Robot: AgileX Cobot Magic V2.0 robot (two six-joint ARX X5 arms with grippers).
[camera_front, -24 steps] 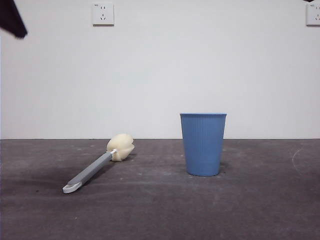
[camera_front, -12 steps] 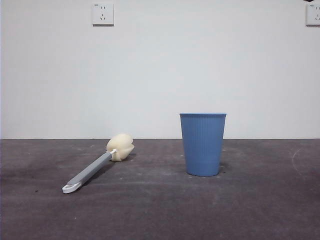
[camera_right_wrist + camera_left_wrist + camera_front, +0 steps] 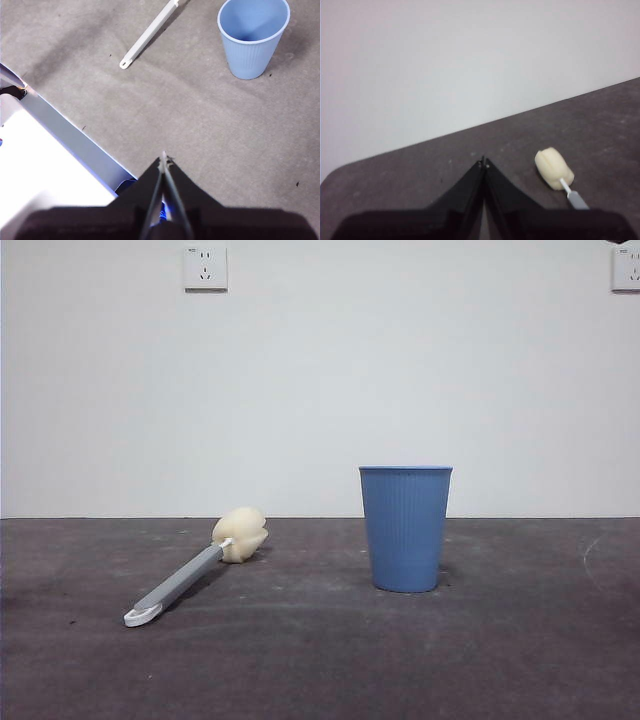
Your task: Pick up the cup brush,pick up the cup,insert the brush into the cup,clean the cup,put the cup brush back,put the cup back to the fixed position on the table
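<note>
The cup brush [image 3: 190,575] lies flat on the table [image 3: 320,660], its cream sponge head toward the wall and its white looped end toward the front. The light blue ribbed cup [image 3: 405,528] stands upright to its right, empty. My left gripper [image 3: 483,162] is shut and hangs above the table with the brush's sponge head [image 3: 553,168] some way off beside it. Held high over the table, my right gripper [image 3: 164,159] is shut; the cup [image 3: 253,36] and the brush handle [image 3: 149,34] lie well beyond its tips. Neither gripper holds anything.
A white wall with two sockets [image 3: 206,267] stands behind the table. In the right wrist view the table's near edge and a pale ledge [image 3: 65,135] run diagonally beside my right gripper.
A dark arm tip at the front view's top left corner has moved out of the picture. The brush and the cup have not moved.
</note>
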